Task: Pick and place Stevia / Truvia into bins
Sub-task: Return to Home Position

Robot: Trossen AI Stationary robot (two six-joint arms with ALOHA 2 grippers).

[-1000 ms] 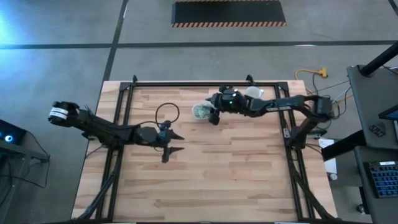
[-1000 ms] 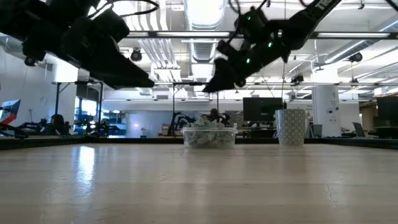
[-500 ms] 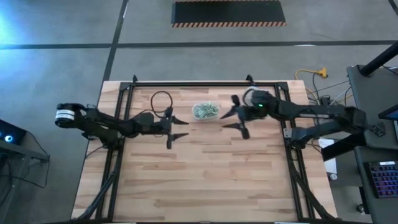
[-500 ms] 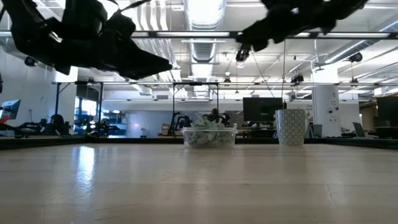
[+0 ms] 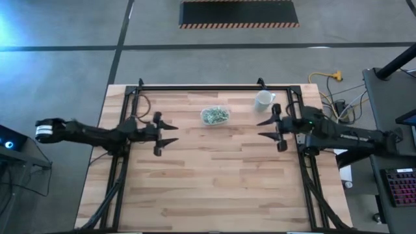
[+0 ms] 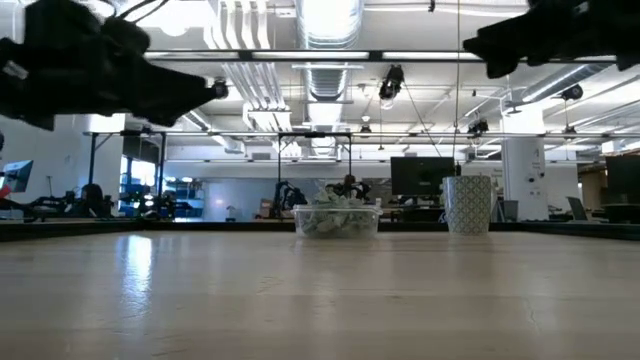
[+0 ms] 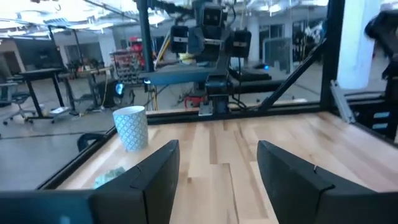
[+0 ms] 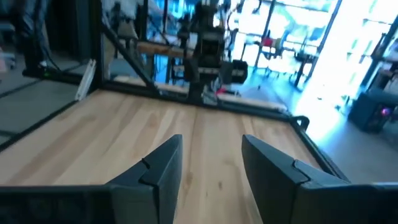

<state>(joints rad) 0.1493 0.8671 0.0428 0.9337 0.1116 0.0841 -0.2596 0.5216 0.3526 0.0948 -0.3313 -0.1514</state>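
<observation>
The clear container (image 5: 214,116) sits on the table's far middle, holding a heap of light green and white packets (image 6: 336,212). It also shows in the low view (image 6: 337,222), and a corner of it shows in the left wrist view (image 7: 111,178). My left gripper (image 5: 171,132) hovers open to the container's left, pointing toward the table's right. My right gripper (image 5: 260,129) hovers open to the container's right, pointing toward the table's left. Both hang well above the table, and nothing lies between their fingers in the wrist views (image 7: 217,149) (image 8: 211,146).
A white patterned cup (image 5: 263,99) stands to the right of the container near the far edge, close to my right gripper, and shows too in the low view (image 6: 467,204) and the left wrist view (image 7: 132,127). A black frame (image 5: 195,89) borders the wooden table (image 5: 214,182).
My right gripper has drawn back from above the container toward the table's right edge and turned to point left. My left gripper has moved a little toward the far edge, then back toward the left edge. The container has stayed put.
</observation>
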